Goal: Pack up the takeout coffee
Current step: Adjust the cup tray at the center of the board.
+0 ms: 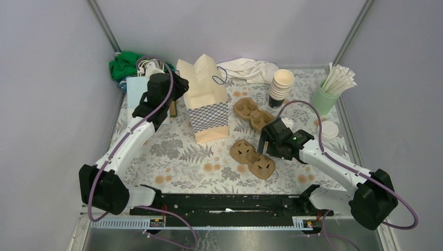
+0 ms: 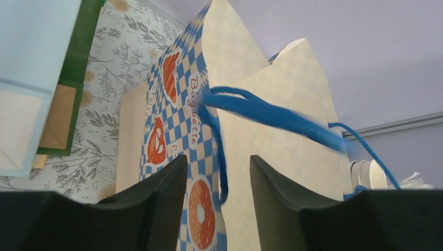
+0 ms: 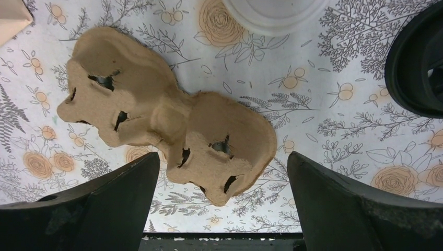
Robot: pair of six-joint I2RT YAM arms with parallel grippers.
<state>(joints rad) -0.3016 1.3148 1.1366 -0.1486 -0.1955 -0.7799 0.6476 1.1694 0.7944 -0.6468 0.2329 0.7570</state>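
High overview plus two close wrist views.
From above and behind the arm bases, looks down over the whole floral-printed table cover [image 1: 172, 151]. From the left wrist, looks up close along the tall blue-checked paper bag [image 2: 177, 130]; from the right, straight down, near the brown moulded-pulp cup carrier [image 3: 172, 120]. Shares bag and carrier with the overview.

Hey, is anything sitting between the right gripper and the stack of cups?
Only the far carrier: its right end lies between the right gripper and the cups. It's low, so passing over it looks feasible.
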